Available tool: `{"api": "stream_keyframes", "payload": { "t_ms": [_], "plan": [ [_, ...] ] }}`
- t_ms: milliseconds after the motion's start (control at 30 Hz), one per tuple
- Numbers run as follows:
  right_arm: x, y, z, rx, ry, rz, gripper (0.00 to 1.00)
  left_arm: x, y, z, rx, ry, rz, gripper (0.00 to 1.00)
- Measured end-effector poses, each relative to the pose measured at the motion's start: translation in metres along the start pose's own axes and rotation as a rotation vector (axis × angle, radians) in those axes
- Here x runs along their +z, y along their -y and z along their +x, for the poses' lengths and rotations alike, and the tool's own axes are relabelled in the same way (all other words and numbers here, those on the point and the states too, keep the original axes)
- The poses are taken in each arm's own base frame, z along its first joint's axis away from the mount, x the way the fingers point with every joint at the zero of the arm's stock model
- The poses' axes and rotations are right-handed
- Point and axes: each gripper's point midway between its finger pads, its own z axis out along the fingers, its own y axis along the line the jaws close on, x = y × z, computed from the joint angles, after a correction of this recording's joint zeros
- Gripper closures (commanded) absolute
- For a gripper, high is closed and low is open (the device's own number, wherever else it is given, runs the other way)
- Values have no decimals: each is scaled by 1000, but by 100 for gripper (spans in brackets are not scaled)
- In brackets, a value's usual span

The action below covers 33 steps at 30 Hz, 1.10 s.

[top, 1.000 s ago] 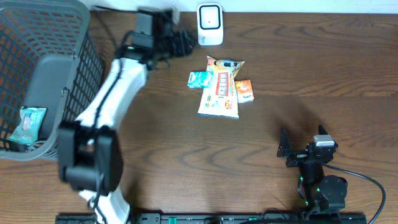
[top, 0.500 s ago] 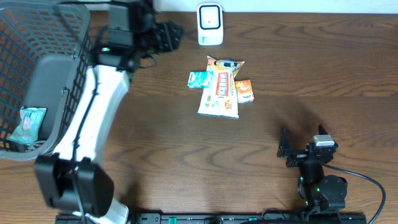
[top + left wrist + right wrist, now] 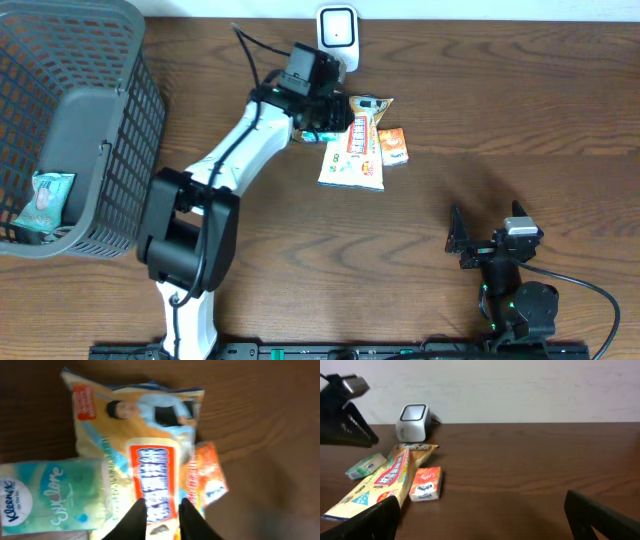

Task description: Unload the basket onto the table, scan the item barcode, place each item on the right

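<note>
Below the white barcode scanner (image 3: pixel 338 38) lie three items: a yellow snack bag (image 3: pixel 352 150), a green tissue pack (image 3: pixel 316 128) against its left side, and an orange tissue pack (image 3: pixel 393 147) on its right. My left gripper (image 3: pixel 326 108) hovers over the bag's top end. In the left wrist view the gripper (image 3: pixel 162 512) is open by only a narrow gap. Nothing sits between its fingers, and the yellow bag (image 3: pixel 145 450) and green pack (image 3: pixel 50 495) lie below. My right gripper (image 3: pixel 468 240) rests wide open and empty at the near right.
A grey mesh basket (image 3: pixel 95 120) fills the far left and holds one green tissue pack (image 3: pixel 48 200). From the right wrist view the scanner (image 3: pixel 414 422) stands by the back wall, with bare wood in front of the right gripper (image 3: pixel 480 520).
The left arm swung from beside the basket at the back left to above the pile of items. Its jaws narrowed on the way. The right arm stayed still.
</note>
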Motion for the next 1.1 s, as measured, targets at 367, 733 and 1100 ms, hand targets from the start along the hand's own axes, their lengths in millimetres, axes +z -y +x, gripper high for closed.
{"api": "stream_keyframes", "payload": {
  "t_ms": [367, 733, 1100],
  "plan": [
    [0, 0, 0, 0, 0, 0, 1, 6, -27, -4, -2, 35, -147, 80],
    [0, 0, 0, 0, 0, 0, 1, 16, -49, -2, -9, 41, -236, 79],
    [0, 0, 0, 0, 0, 0, 1, 0, -89, -14, 101, 95, -489, 72]
  ]
}}
